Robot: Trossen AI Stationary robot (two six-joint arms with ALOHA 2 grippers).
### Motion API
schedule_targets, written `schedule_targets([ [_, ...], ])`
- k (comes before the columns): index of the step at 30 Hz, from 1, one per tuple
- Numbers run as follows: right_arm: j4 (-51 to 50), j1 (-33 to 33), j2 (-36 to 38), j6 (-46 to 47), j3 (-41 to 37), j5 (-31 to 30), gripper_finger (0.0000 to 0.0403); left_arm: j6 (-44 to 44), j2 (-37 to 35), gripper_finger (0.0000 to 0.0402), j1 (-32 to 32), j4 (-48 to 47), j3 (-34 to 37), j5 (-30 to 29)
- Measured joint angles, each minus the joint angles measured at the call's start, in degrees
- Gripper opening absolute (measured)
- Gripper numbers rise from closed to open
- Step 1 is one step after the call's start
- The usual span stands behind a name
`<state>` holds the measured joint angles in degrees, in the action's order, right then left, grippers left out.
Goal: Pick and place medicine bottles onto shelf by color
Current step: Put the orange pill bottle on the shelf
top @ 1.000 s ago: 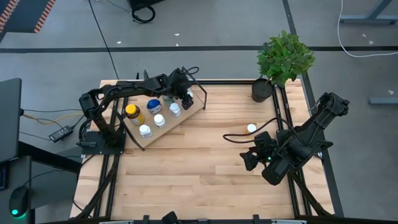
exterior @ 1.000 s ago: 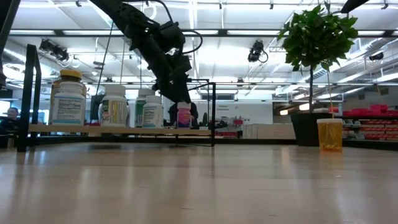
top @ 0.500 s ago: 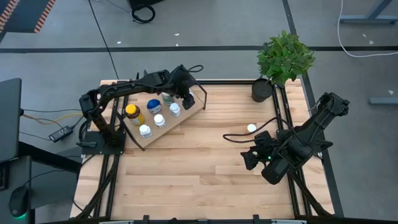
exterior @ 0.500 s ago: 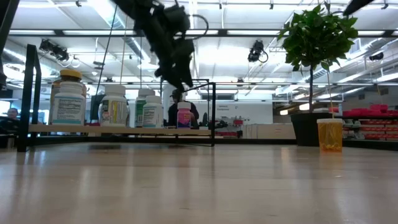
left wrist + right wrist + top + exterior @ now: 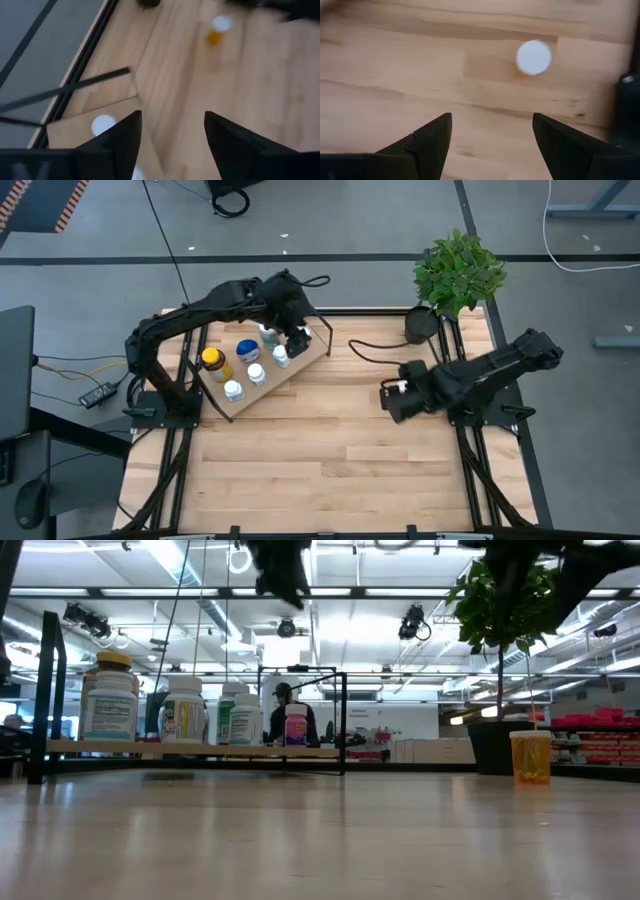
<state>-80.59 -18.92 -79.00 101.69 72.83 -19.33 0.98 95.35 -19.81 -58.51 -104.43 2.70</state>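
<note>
- Where the slatted wooden tabletop (image 5: 300, 440) meets its far right corner, a leafy plant (image 5: 458, 272) in a black pot (image 5: 421, 325) stands, well apart from the shelf (image 5: 240, 402).
- The shelf sits at the far left, carrying white-capped bottles (image 5: 257, 372), a yellow-capped one (image 5: 212, 359) and a blue-capped one (image 5: 247, 349).
- An orange bottle (image 5: 530, 756) stands alone on the tabletop, near the pot.
- Left gripper (image 5: 297, 338) hangs above the shelf's far end; its fingers (image 5: 120, 142) are parted, holding nothing.
- Right gripper (image 5: 392, 398) hovers beside the orange bottle; its fingers (image 5: 432, 137) are wide apart and empty.
- A black cable (image 5: 375, 355) loops over the tabletop.
- Beyond: a lit hall with ceiling lights (image 5: 330, 635) and a person (image 5: 290, 715).
</note>
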Motion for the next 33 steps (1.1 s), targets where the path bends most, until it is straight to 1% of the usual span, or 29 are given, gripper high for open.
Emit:
schedule_targets([
  [3,0.56,5.12,0.04,-6.74,-2.10,4.32,0.0284,1.26,-3.29,0.0209,0.54,-0.75,-0.01,1.15],
  [5,0.70,7.52,0.04,-11.05,-3.23,6.90,0.0284,1.65,-5.95,0.0201,0.67,-0.96,1.19,2.23],
  [9,4.62,10.64,0.02,-16.44,-6.03,9.47,0.0284,2.16,-11.73,0.0187,0.38,-0.88,3.89,4.96],
  [13,7.51,13.54,0.04,-18.37,-9.59,10.53,0.0284,-1.26,-17.66,0.0179,0.47,-0.98,7.22,5.64],
  [20,12.57,20.70,0.15,-25.26,-18.22,17.14,0.0284,-8.44,-27.57,0.0174,0.83,-0.92,13.77,5.65],
  [24,13.75,24.05,0.46,-30.06,-20.59,17.70,0.0284,-12.83,-31.79,0.0172,0.83,-1.05,17.06,5.37],
  [27,17.21,26.13,0.48,-33.23,-21.40,17.64,0.0284,-15.24,-34.48,0.0172,0.83,-1.06,19.24,4.71],
  [33,19.78,29.69,0.48,-38.19,-23.85,17.64,0.0284,-18.41,-35.97,0.0172,0.83,0.11,20.67,3.02],
])
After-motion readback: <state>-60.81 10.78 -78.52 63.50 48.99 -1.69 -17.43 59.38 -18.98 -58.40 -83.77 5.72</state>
